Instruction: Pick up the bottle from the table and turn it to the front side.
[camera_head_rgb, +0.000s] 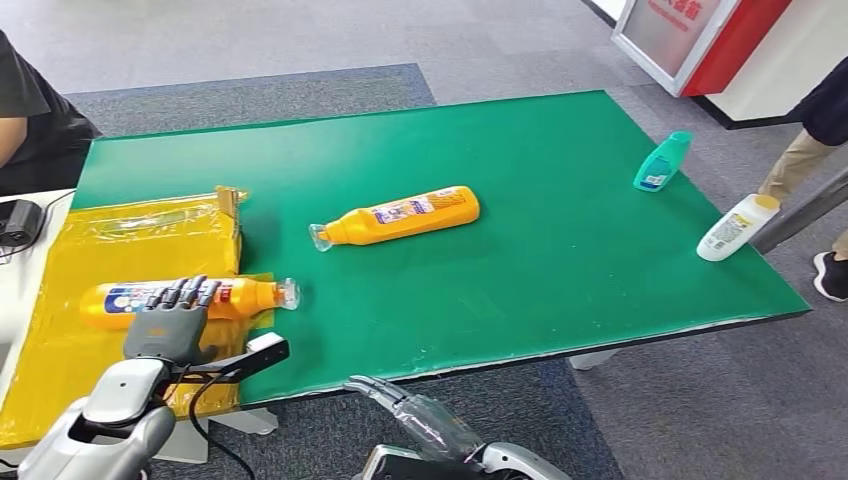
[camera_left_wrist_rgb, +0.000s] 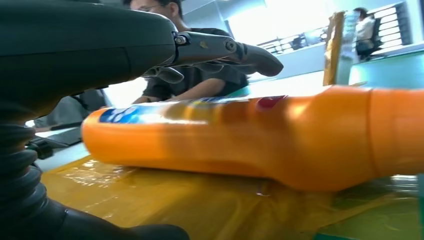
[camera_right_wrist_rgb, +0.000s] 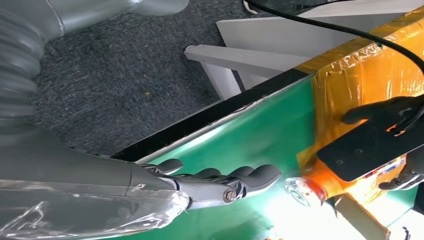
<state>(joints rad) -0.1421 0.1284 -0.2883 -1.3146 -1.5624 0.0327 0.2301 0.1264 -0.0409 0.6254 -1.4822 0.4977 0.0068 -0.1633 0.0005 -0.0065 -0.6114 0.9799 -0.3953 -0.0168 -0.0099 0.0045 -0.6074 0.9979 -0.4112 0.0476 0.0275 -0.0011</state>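
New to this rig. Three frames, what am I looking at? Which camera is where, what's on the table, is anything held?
It is a humanoid robot with two silver arms, each ending in a many-fingered robot hand. The wide picture is from its head, looking down at a green table. The other two come from cameras at each wrist, so they look tilted.

On the table are four bottles: an orange bottle on yellow plastic sheeting near the robot, a second orange bottle mid-table, a teal bottle and a white bottle at the far right edge.

The left robot hand has its fingers spread over the near orange bottle, which lies on the sheeting, not lifted; a firm grip cannot be confirmed. The right robot hand hangs open below the table edge, holding nothing. People stand nearby.
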